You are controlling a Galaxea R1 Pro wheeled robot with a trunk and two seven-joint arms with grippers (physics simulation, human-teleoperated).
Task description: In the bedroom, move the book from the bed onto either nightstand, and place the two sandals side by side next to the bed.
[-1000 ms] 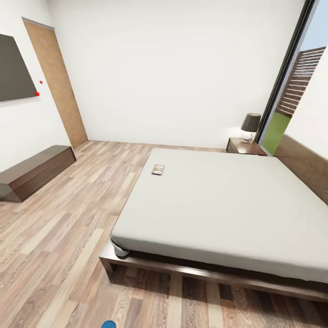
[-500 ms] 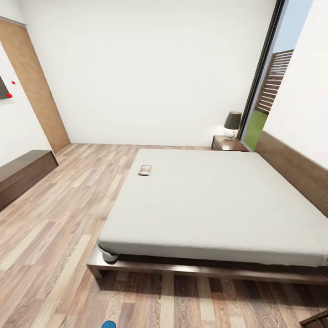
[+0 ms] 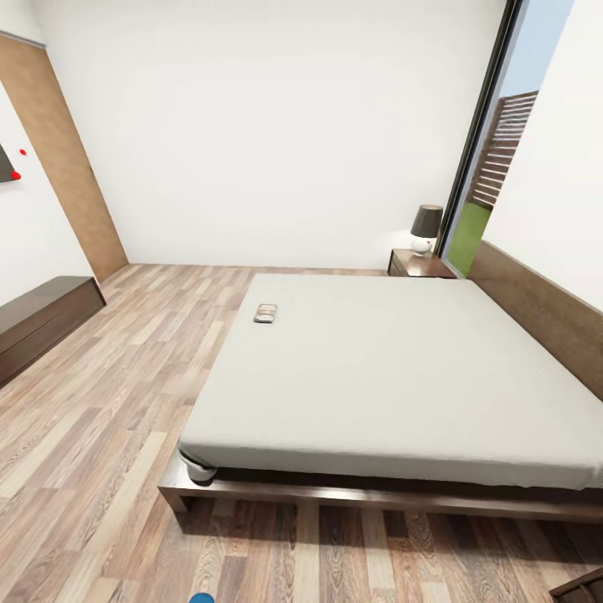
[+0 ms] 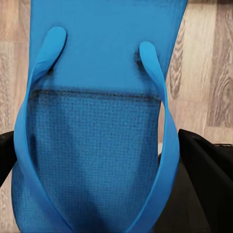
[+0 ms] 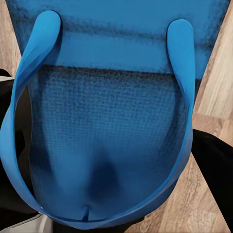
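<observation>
The bed (image 3: 394, 368) with its pale mattress stands ahead of me in the head view. The small book (image 3: 265, 313) lies on the mattress near its far left edge. One nightstand (image 3: 419, 264) stands at the bed's far corner by the window. My left gripper (image 4: 97, 165) is shut on a blue sandal (image 4: 102, 73), with a dark finger (image 4: 206, 184) at its side. My right gripper (image 5: 109, 160) is shut on the other blue sandal (image 5: 111, 97), held over the wood floor. A blue tip (image 3: 201, 598) of one sandal pokes in at the head view's lower edge.
A lamp (image 3: 425, 228) stands on the nightstand. A low dark bench (image 3: 42, 318) runs along the left wall. Wood-plank floor (image 3: 126, 402) lies open between bench and bed. A dark wooden corner (image 3: 586, 586) shows at the lower right. A tall window (image 3: 486, 167) is behind the nightstand.
The head view has swung to the right over the last second, so the bed and bench sit further left in the picture. Book and bed themselves have not moved.
</observation>
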